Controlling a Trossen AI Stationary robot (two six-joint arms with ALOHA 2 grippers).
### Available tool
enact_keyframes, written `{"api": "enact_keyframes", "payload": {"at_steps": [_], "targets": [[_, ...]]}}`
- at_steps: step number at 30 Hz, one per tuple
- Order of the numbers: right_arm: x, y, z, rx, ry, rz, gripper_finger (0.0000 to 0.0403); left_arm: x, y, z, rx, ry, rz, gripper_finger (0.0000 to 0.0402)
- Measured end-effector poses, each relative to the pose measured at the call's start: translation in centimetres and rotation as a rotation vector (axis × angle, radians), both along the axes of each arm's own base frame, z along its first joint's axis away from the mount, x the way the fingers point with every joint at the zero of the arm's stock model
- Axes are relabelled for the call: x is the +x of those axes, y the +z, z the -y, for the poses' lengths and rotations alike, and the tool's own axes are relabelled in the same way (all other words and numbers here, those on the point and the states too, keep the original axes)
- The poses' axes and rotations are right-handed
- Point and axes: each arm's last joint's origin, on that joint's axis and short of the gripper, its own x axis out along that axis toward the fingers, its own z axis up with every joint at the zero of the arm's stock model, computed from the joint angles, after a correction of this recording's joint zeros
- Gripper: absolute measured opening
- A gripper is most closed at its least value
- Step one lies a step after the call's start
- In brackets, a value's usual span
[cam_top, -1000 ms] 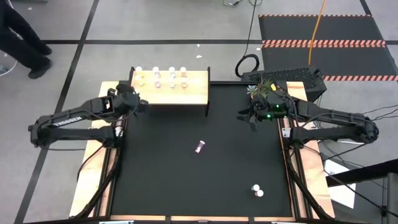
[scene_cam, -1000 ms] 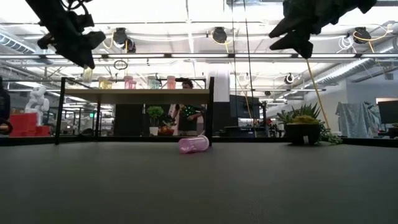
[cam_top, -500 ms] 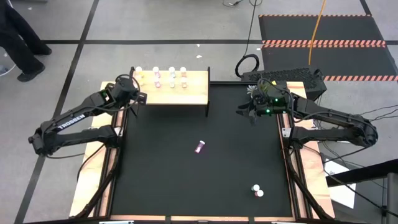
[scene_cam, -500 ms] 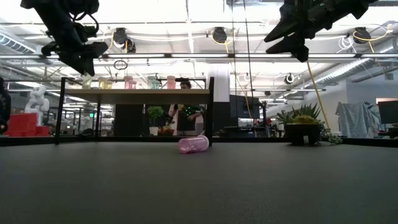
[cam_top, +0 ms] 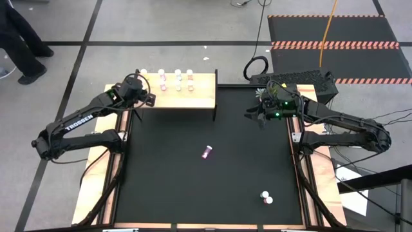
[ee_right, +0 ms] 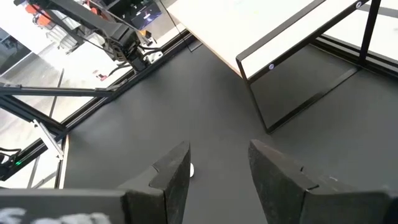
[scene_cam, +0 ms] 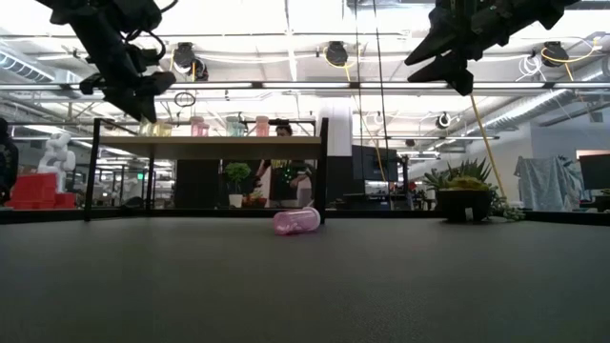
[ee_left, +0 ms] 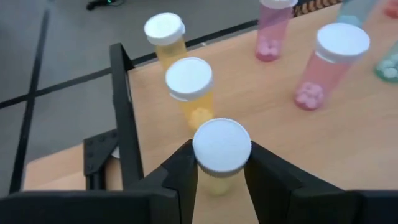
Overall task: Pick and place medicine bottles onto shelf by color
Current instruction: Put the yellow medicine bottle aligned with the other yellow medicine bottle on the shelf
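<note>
The shelf (cam_top: 193, 98) stands at the table's far left, a light-wood board on a black frame (ee_left: 124, 118). Several white-capped medicine bottles stand on it: two yellow ones (ee_left: 189, 90) at its left end, pink ones (ee_left: 329, 62) further along. My left gripper (ee_left: 221, 171) hovers over the shelf's left end (cam_top: 143, 96), shut on a yellow bottle (ee_left: 221, 149). A pink bottle (cam_top: 206, 153) lies on its side mid-table, also in the low view (scene_cam: 296, 221). My right gripper (ee_right: 217, 168) hangs open and empty above the table's far right (cam_top: 255, 116). My left gripper pinches the yellow bottle between its two fingers (ee_left: 180, 171), one on either side of the body just under the white cap (ee_left: 222, 144). The fingers slant down from the table's left. The bottle stands upright; the fingers hide its base, so whether it touches the board I cannot tell.
Two small white-capped bottles (cam_top: 265, 197) sit near the table's front right corner. A green potted plant (scene_cam: 467, 195) stands at the far right. Open black mat lies between the shelf and the right arm. A person's legs (cam_top: 19, 38) show on the floor beyond the far left.
My left gripper has swung toward the table's far edge and right, from beside the shelf's left end to over it, carrying the yellow bottle upright and staying shut on it.
</note>
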Motion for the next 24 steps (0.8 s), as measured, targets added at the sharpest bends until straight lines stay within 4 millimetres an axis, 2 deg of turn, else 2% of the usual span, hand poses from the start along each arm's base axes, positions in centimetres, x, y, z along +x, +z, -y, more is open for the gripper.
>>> {"api": "enact_keyframes", "payload": {"at_steps": [17,20,24], "targets": [[0.0,0.0,0.0,0.01,0.02,0.004,0.0157,-0.9,0.3,0.9,-0.035,-0.003,0.035,0.0122],[0.0,0.0,0.0,0.009,0.021,0.003,0.0157,-1.1,0.3,1.1,-0.035,0.0,0.029,0.0137],[0.0,0.0,0.0,0.008,0.021,0.003,0.0157,-1.3,0.3,1.2,-0.034,-0.001,0.029,0.0178]]}}
